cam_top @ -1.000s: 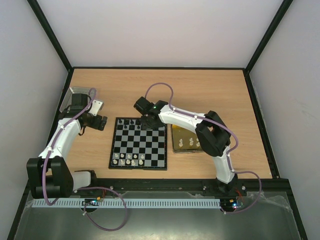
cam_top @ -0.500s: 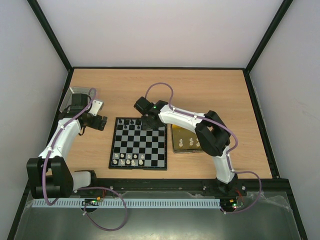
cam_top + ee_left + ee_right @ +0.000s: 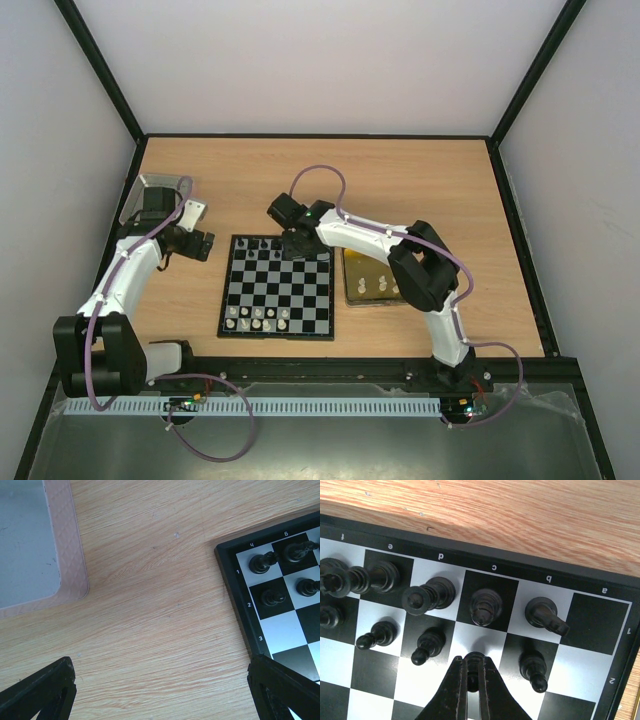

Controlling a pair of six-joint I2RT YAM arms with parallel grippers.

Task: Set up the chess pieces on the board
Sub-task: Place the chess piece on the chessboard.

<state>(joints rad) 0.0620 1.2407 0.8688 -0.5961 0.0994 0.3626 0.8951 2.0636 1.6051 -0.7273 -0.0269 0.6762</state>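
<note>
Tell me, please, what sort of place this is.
Probably a robotics lab cell: a wooden table enclosed by white panels, a left arm and right arm bolted along its edge, a chessboard.

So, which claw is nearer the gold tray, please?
Right. The right claw, holding a pawn, is over the board's far-right part, near the tray; the left claw is past the board's left edge.

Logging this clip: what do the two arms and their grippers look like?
The left arm and right arm are white shells with bulky black joints. Purple cables loop along each. The left gripper and right gripper have plain black fingers, wide at the root and tapering to narrow tips.
</note>
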